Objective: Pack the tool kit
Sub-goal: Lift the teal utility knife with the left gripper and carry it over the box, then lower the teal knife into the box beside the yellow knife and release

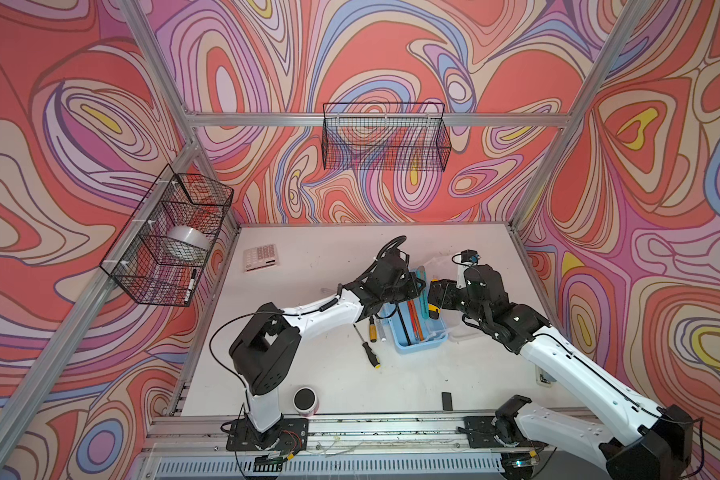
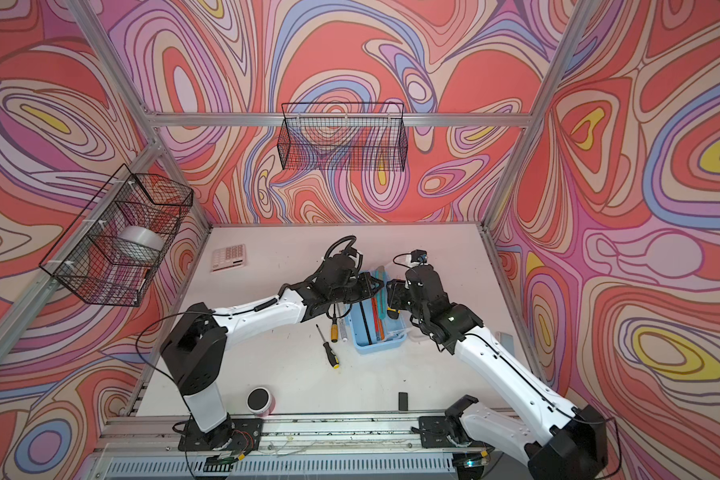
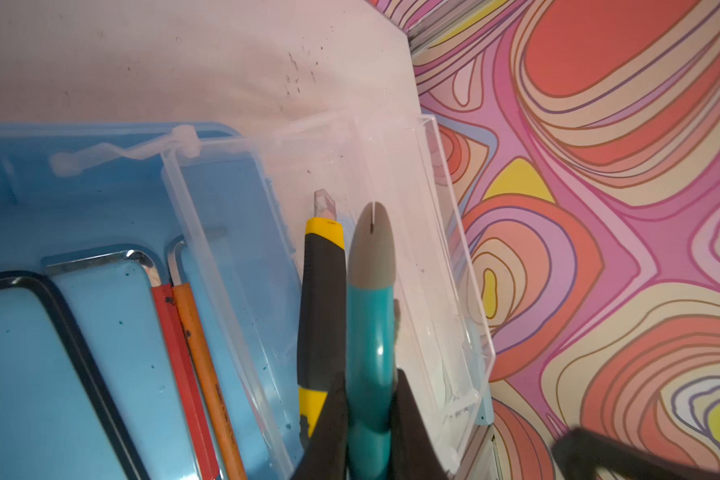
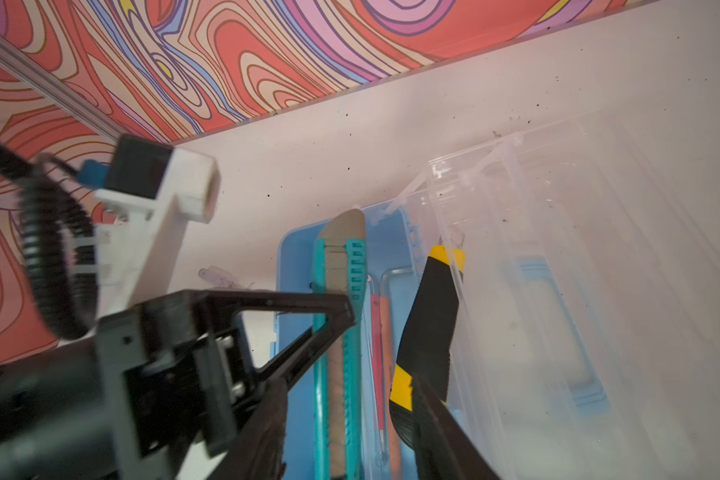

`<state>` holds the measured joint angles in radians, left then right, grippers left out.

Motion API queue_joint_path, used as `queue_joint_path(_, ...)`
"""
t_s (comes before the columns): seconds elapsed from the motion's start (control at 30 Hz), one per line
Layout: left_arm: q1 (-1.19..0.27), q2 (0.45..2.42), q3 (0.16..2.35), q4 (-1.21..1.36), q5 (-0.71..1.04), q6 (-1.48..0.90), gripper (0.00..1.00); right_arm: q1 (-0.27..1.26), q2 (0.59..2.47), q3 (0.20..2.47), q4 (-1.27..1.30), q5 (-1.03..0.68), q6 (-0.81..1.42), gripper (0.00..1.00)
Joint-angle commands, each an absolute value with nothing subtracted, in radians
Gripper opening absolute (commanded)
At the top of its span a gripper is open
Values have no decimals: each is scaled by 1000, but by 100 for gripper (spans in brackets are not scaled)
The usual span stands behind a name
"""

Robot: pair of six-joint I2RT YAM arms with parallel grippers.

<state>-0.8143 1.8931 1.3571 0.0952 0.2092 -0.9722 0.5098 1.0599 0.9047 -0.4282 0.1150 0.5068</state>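
**Over the open case: two knives at the rim**

On the bench (image 1: 308, 374), between the two arms, sits the light blue tool case (image 1: 422, 343). Its clear lid (image 3: 391, 166) is swung open toward the right arm's side. Hex keys (image 3: 100, 262) and a red and an orange shaft lie along the tray floor.

The left pincer (image 3: 368, 386) is clamped across the body of the teal utility knife (image 3: 368, 316), holding it edge-up over the line where tray meets lid. Just beside it, the yellow-black utility knife (image 3: 323, 291) slants across the tray's hinge-side wall. The right pincer (image 4: 348, 399) has its jaws apart and empty, with neither finger touching that knife. Two screwdrivers (image 1: 368, 351) lie on the bench just beside the case, not yet packed.

Both knives look light, stiff and smooth. Pinched on its narrow edges, the teal one could swivel, so the hold belongs mid-body, clear of the blade end. The case looks thin and light, likely to skid if a tool is shoved against its wall, and the lid hinge is probably its weak part. The screwdrivers may roll and are best taken by the fat handle.
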Motion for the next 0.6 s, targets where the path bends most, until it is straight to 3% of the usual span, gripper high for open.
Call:
queue_joint_path(0.0,-810,1962,1438,69,228,-968,0,499,1035,919,-436,108,505,49)
queue_joint_path(0.2,-809,2053,1536,-1,235,-969,0,486,1027,917,-431,99,495,49)
queue_joint_path(0.3,-808,2060,1546,-32,216,-963,26,482,1030,917,-437,93,488,52)
queue_joint_path(0.4,-803,2056,1544,-39,206,-954,41,479,1031,916,-438,94,486,56)
queue_joint_path(0.57,-791,2044,1545,-50,207,-941,44,477,1032,911,-439,89,489,57)
